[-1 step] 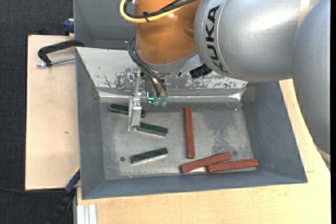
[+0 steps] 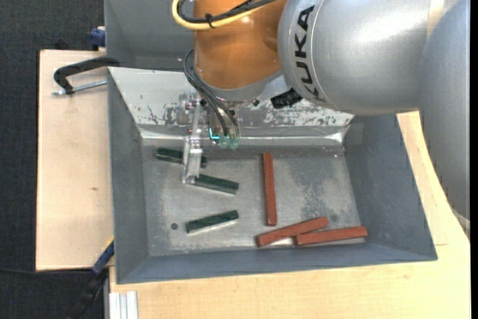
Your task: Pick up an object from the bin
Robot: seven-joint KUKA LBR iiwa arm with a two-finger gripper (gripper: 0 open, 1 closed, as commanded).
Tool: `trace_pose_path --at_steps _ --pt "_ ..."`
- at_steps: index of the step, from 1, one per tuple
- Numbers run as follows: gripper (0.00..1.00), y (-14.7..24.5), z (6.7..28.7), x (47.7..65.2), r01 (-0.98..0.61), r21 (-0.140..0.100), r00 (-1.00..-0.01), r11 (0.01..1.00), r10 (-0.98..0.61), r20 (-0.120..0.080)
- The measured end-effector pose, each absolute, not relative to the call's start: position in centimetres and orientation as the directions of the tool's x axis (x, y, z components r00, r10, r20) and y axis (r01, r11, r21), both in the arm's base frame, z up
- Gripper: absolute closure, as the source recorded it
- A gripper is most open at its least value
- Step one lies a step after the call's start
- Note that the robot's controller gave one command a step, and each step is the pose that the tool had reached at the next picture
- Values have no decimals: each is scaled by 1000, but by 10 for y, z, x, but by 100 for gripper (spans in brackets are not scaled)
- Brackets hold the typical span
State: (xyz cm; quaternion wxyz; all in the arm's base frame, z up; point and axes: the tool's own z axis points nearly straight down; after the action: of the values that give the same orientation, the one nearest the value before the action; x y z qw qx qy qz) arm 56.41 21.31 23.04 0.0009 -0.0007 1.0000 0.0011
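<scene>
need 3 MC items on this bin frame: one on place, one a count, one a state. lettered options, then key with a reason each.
1. Where is the claw?
A. over the dark green sticks in the left half of the bin
B. over the red-brown sticks at right
C. outside the bin

2. How many red-brown sticks are in the bin?
A. one
B. three
C. six

3. The green stick nearest the front wall is:
A. lifted off the floor
B. lying flat, clear of the claw
C. stacked on a red-brown stick

Key:
1 A, its tip is by a green stick left of centre.
2 B, one mid-bin, two along the front wall.
3 B, it lies alone on the floor.
</scene>
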Motion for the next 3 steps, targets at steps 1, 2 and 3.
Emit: trace_pose_path --at_steps 1,2,3 --pt "0 210 213 569 -63 4 -998 998 -63 -9" --pt "0 197 154 569 -123 2 -992 992 -123 -6" --pt "0 146 123 560 -168 2 -986 986 -168 0"
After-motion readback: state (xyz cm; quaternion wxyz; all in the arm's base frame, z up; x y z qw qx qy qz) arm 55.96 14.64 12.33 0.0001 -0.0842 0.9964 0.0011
